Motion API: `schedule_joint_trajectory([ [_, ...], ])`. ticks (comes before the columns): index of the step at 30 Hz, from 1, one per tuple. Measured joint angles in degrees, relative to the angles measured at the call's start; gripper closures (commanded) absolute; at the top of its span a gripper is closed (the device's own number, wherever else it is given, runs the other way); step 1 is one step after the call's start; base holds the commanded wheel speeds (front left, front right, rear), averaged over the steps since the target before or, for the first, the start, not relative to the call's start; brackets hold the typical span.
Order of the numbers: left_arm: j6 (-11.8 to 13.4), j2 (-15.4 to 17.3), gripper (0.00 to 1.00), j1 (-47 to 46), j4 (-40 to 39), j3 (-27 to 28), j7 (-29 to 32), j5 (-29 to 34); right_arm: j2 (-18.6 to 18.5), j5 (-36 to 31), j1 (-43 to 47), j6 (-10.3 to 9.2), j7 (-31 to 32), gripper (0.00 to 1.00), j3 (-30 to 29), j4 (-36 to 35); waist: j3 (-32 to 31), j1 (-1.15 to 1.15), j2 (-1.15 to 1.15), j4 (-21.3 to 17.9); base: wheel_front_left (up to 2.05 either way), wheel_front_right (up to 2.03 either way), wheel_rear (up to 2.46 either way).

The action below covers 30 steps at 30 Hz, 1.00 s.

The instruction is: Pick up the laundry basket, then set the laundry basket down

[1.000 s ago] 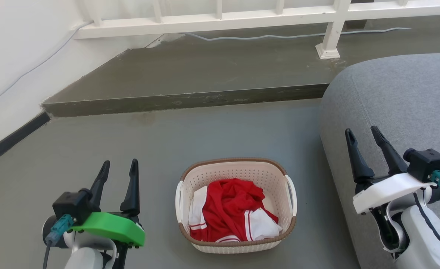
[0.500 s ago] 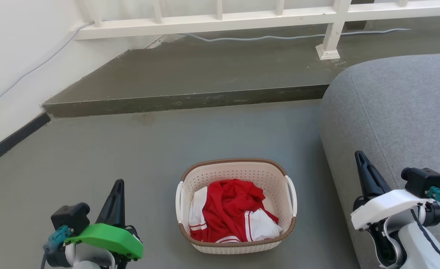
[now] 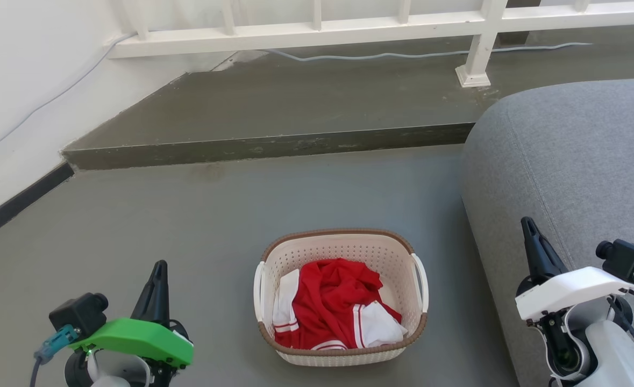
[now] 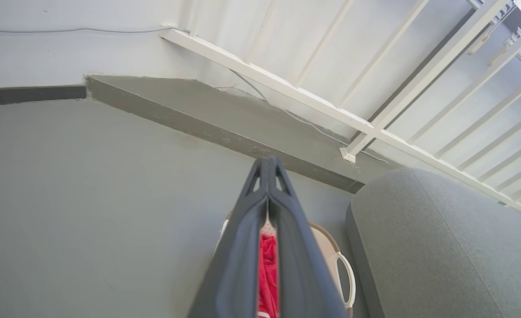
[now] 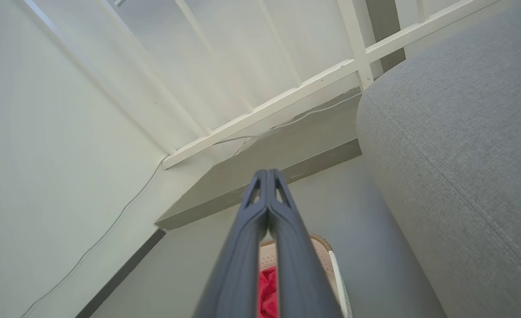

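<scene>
Left jaws and right jaws, both closed tight on nothing, flank the basket [image 3: 338,248] on the floor [image 3: 241,204].

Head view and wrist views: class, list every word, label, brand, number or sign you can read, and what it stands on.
None can be read: no text shows on the laundry basket, the red and white garment in it, the grey sofa, the left tool or the right tool.

Bare floor [image 3: 150,215] left of laundry basket [image 3: 343,248], grey sofa [image 3: 575,150] close on its right, raised step [image 3: 263,145] beyond
</scene>
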Motion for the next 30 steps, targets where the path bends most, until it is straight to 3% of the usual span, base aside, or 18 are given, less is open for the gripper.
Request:
schedule_joint_trajectory([
  [30,-0.7,-0.1,1.0,0.0,-0.1,5.3,6.1,-19.7,2.5,19.9,0.0,1.22,6.2,1.0,-6.6,-0.3,-0.4,0.0,0.0,0.2,0.0,0.0,0.0],
])
